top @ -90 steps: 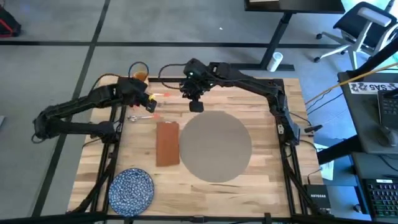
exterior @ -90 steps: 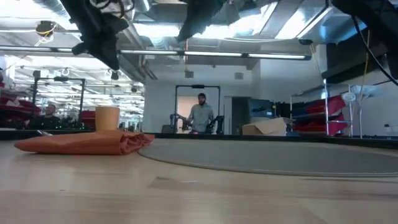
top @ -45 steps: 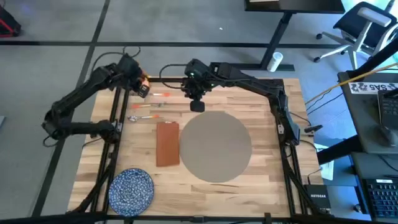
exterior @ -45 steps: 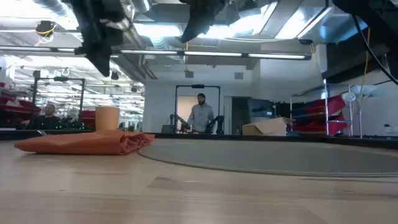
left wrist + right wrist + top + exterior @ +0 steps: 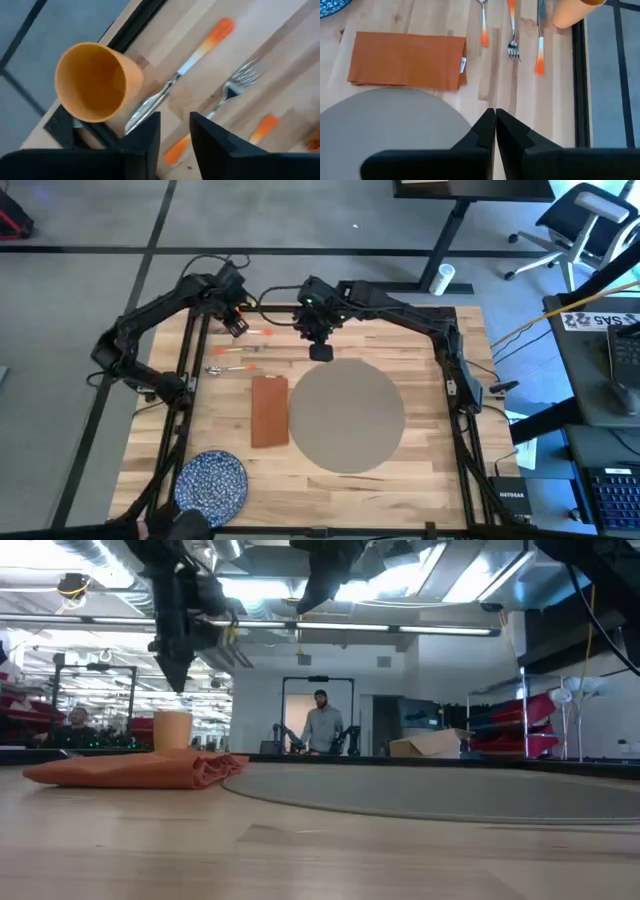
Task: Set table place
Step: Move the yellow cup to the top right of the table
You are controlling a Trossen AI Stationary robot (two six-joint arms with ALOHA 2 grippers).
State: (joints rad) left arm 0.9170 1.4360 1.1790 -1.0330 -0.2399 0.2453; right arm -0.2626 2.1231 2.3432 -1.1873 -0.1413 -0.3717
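Observation:
The round grey-beige placemat (image 5: 345, 415) lies flat on the wooden table (image 5: 420, 340). A rust-red napkin (image 5: 268, 410) lies at its left, and a blue speckled plate (image 5: 212, 485) sits by the near left corner. Three orange-handled pieces of cutlery (image 5: 512, 30) lie near the far edge beside an orange cup (image 5: 92, 82). My left gripper (image 5: 237, 323) hangs open, its fingers a little apart, above the cutlery and the cup, holding nothing. My right gripper (image 5: 320, 348) is shut and hovers above the placemat's far edge (image 5: 445, 105), clear of it.
Black frame rails (image 5: 190, 370) run along the table's left and right sides. A person stands in the room far behind the table (image 5: 322, 725). Bare planks show to the right of the placemat (image 5: 430, 430) and along the near edge.
My left gripper has drawn back from the cutlery toward the table's far edge while its arm has folded upward and swung in over the left rail. My right gripper has kept still. Nothing on the table has moved.

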